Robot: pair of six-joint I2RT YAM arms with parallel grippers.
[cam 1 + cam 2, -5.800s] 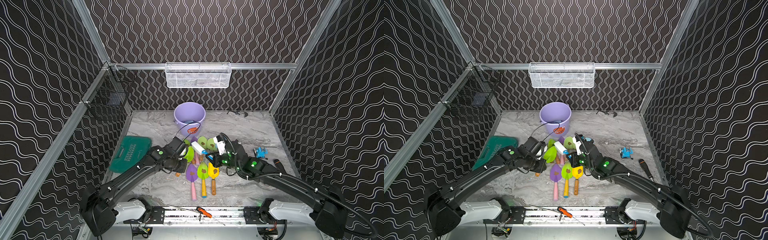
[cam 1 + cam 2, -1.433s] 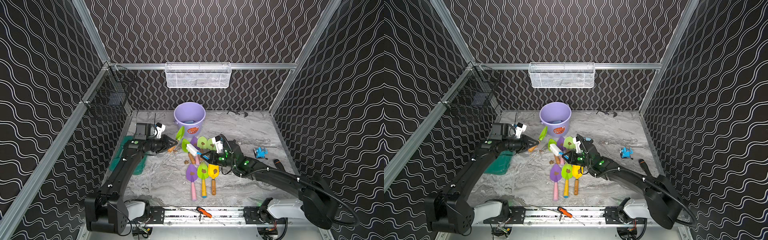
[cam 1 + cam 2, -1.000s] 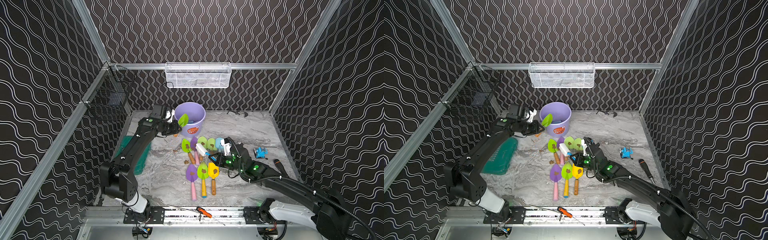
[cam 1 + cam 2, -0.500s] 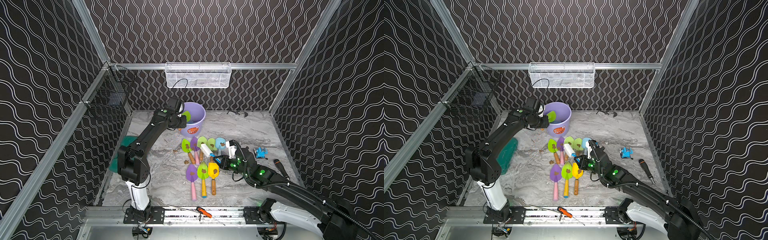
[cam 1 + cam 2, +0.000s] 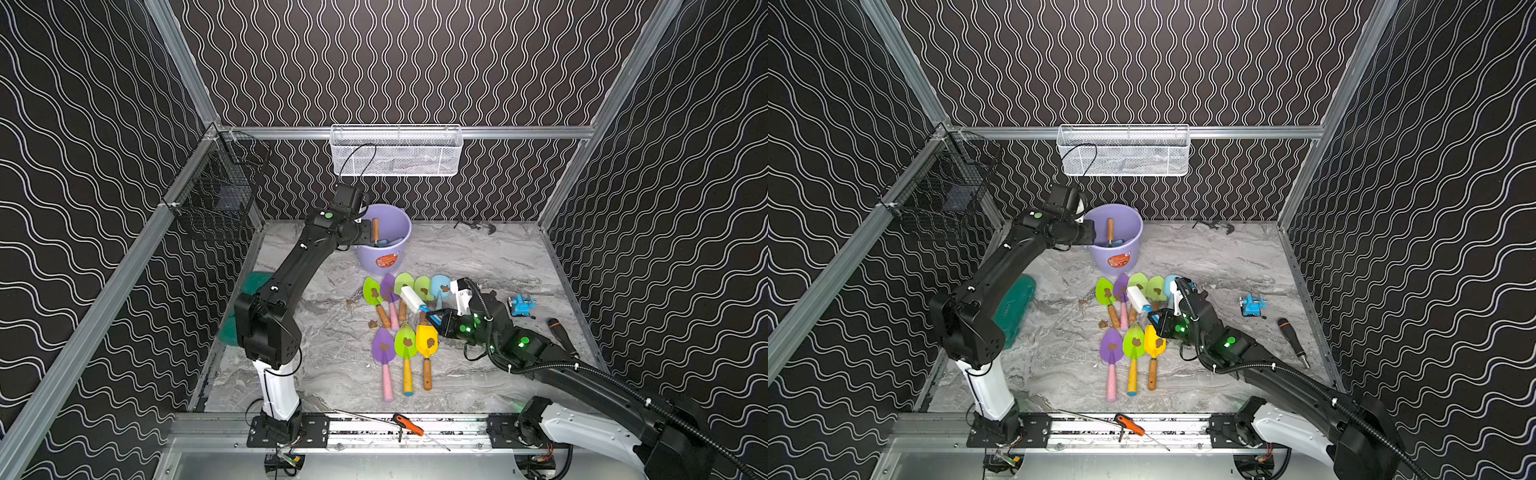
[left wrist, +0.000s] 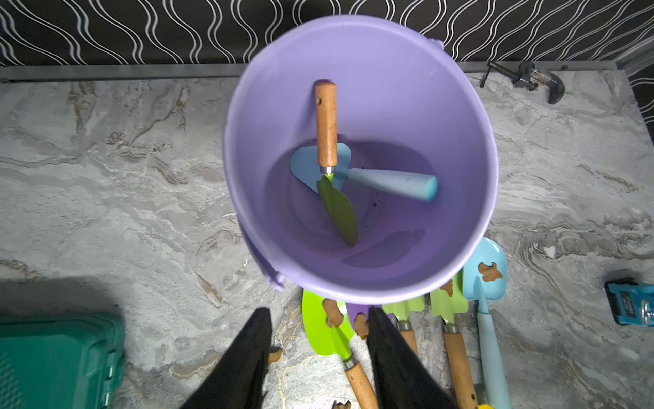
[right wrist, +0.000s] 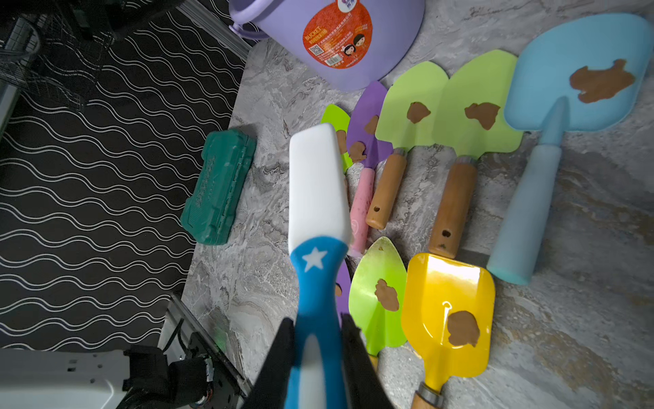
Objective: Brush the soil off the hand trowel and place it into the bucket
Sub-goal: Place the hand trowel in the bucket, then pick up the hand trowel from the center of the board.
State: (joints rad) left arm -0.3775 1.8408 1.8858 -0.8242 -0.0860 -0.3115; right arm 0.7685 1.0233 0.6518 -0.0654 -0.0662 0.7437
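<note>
While your left gripper (image 6: 318, 315) hangs over the bucket (image 6: 354, 39) with its jaws spread and nothing between them, the green trowel (image 6: 326, 124) sits inside. Its blade is down on the bottom and its wooden handle leans toward the wall, crossing a pale blue trowel (image 6: 389, 180). You can count that one as delivered.

Your right gripper (image 7: 316, 322) is pinched on the blue handle of the brush (image 7: 318, 177). The white head reaches out over the rows of trowels on the tabletop (image 6: 106, 177), each with a brown clump of soil (image 7: 462, 329).

What matters next is that those trowels lie on the robot's side of the bucket from your left gripper, with blades toward the bucket and handles toward the robot's base. The lime-green trowel (image 5: 368, 286) at the left end of the back row looks closest to the left arm, so close on its handle across the long axis.
</note>
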